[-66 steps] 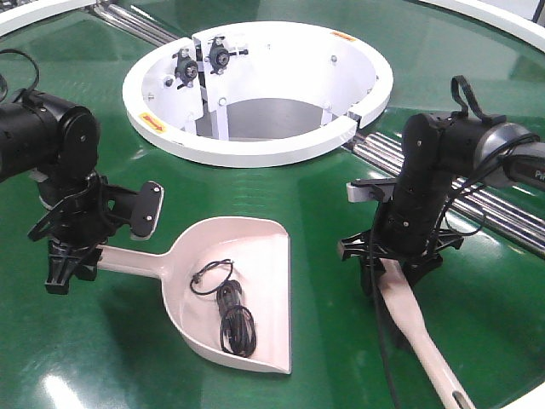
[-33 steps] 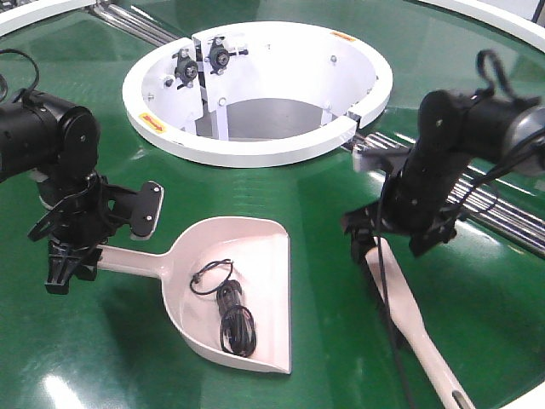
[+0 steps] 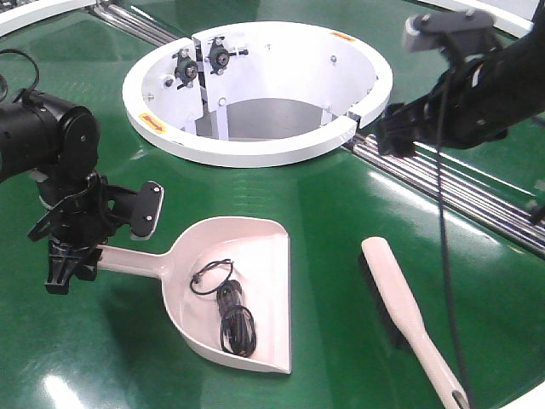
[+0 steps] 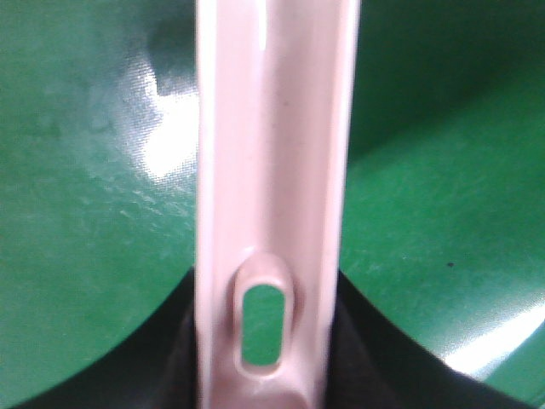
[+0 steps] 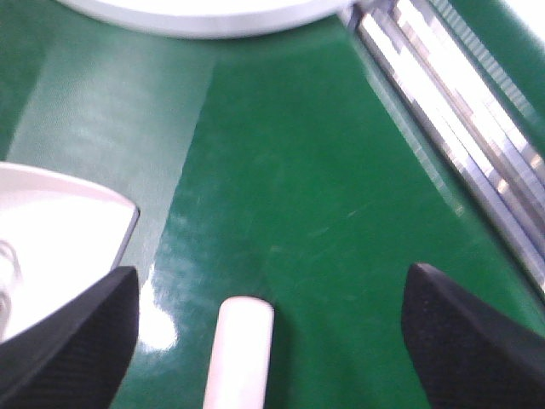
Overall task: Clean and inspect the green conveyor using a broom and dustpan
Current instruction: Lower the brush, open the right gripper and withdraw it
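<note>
Glossy green conveyor; left pincer clamps dustpan handle; right pincer wide, empty.

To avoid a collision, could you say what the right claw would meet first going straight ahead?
Probably the broom, whose tip shows in line with the open right claw, else the green conveyor; depth unclear.

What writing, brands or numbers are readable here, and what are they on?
Nothing is readable.
Orange sticker, left rim of the white ring housing: too small to read.
Second orange sticker, far rim: too small to read.
No marks show on the dustpan, broom or green conveyor.
</note>
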Available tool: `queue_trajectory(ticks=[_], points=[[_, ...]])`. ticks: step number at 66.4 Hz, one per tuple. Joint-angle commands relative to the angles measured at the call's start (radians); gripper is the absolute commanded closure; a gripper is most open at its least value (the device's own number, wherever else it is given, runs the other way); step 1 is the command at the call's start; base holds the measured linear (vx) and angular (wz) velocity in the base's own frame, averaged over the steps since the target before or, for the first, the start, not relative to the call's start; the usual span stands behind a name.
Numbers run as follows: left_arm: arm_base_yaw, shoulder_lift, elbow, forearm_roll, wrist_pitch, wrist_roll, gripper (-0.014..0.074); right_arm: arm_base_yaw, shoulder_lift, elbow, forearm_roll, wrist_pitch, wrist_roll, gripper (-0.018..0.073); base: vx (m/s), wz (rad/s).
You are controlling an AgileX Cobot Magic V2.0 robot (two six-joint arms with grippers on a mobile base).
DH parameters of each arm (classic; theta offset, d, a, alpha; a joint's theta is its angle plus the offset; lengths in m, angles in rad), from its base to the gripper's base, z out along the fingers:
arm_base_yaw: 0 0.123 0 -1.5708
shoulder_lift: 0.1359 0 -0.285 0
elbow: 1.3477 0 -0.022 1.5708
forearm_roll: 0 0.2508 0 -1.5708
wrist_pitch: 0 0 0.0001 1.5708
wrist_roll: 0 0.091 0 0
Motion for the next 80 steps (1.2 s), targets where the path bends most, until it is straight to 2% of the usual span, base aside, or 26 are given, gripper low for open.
queue_trajectory(ticks=[1, 12, 28, 36, 47, 54, 61, 80], points=[[-0.012, -0.041, -0.023, -0.024, 0.030, 0.006, 0.0619, -0.001, -0.099, 0.019, -0.028, -0.100, 0.000, -0.0017, 0.00, 0.00], [-0.012, -0.041, -0.023, -0.024, 0.030, 0.006, 0.0619, -0.001, -0.275, 0.260, -0.038, -0.315, -0.010, -0.0017, 0.00, 0.00], [-0.012, -0.041, -0.023, -0.024, 0.030, 0.006, 0.0619, -0.001, -0.563, 0.600, -0.038, -0.529, -0.007, -0.0015, 0.00, 0.00], [-0.012, -0.041, -0.023, -0.024, 0.030, 0.006, 0.0619, -0.001, -0.696, 0.746, -0.034, -0.628, 0.021, 0.0020, 0.00, 0.00], [-0.012, -0.041, -0.023, -0.024, 0.030, 0.006, 0.0619, -0.001, -0.838, 0.881, -0.034, -0.686, 0.068, 0.0170, 0.00, 0.00], [-0.012, -0.041, -0.023, -0.024, 0.030, 0.006, 0.0619, -0.001, -0.887, 0.908, -0.036, -0.685, 0.070, 0.0349, 0.00, 0.00], [-0.012, -0.041, -0.023, -0.024, 0.030, 0.006, 0.0619, -0.001, -0.901, 0.909, -0.038, -0.689, 0.070, 0.0574, 0.00, 0.00], [-0.012, -0.041, -0.023, -0.024, 0.030, 0.006, 0.0619, -0.001, -0.899, 0.909, -0.038, -0.709, 0.070, 0.0569, 0.00, 0.00]])
